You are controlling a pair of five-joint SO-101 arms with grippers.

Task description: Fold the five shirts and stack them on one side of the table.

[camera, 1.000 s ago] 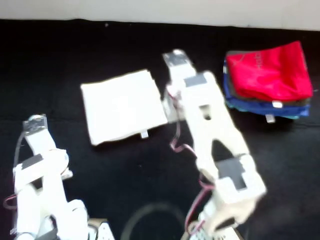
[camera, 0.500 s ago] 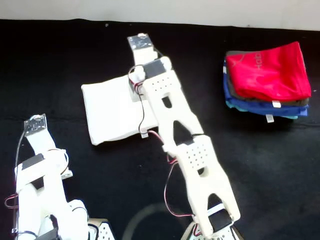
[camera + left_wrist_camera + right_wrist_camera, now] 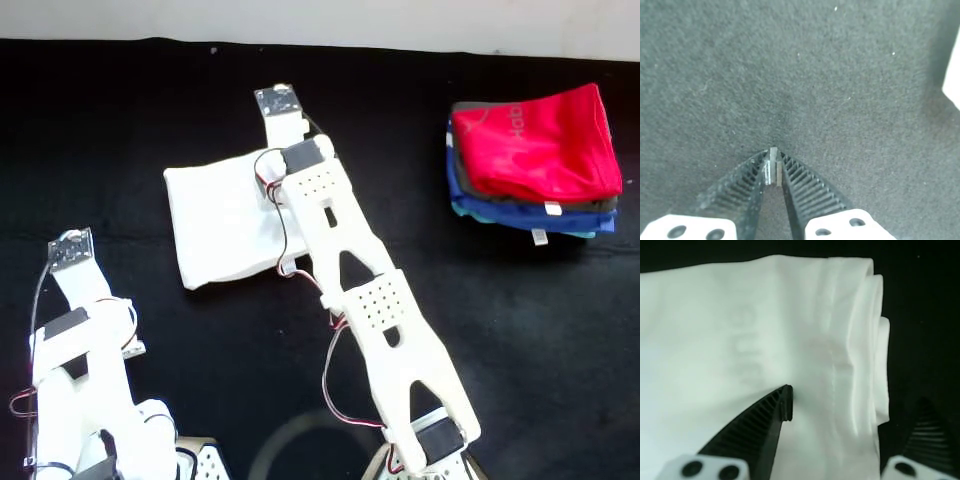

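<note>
Right arm (image 3: 335,225) stretches forward, fingers (image 3: 760,430) spread; left arm (image 3: 75,340) folded back, fingers (image 3: 807,186) together.

We are finding no text or number that can be read. Pale lettering (image 3: 515,122) is showing on the red shirt (image 3: 535,145), atop the stack (image 3: 500,212) by the table's (image 3: 100,120) right edge, too small to make out. Faint marks (image 3: 742,347) are showing on the white shirt (image 3: 700,315) near the table's middle, as shapes only. Small white tags (image 3: 553,209) are hanging at the stack's near side, their print illegible.
</note>
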